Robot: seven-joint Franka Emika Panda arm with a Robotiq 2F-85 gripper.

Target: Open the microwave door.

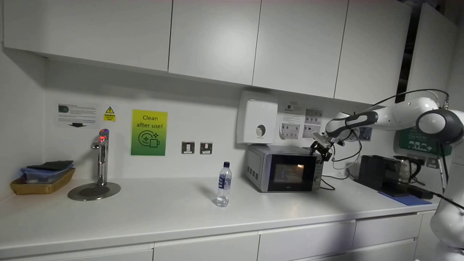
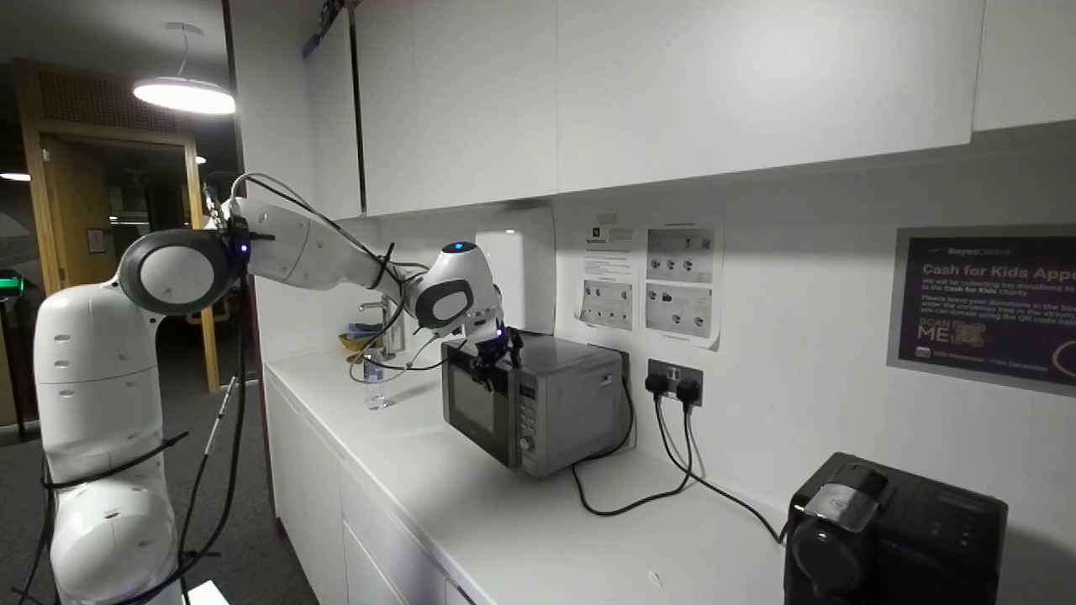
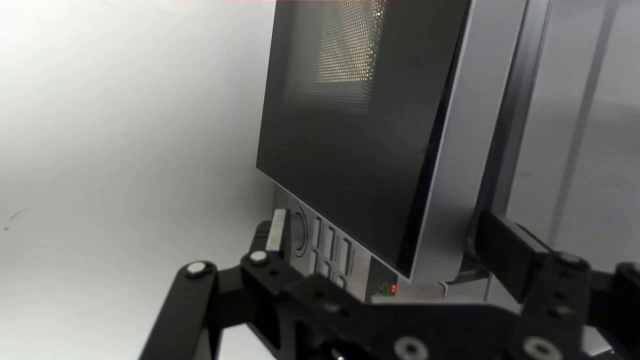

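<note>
In an exterior view, the microwave point(image 1: 282, 168) is seen at four o'clock on the white bench point(image 1: 156, 214). At two o'clock from the microwave door point(image 1: 292, 174), the gripper point(image 1: 320, 154) is positioned, its fingers point(image 3: 506, 256) shown spread in the wrist view.

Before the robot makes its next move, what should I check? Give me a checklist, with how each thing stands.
1. Claw spread open: ok.
2. Claw near the microwave door, on its control panel side: ok.
3. Claw touching the microwave door: cannot tell.
4. Wide opening of the microwave door: not ok; it spans the front, though a slight gap is hard to judge.
5. Bottle standing upright: ok.
6. Bottle outside the microwave door's swing: cannot tell.
</note>
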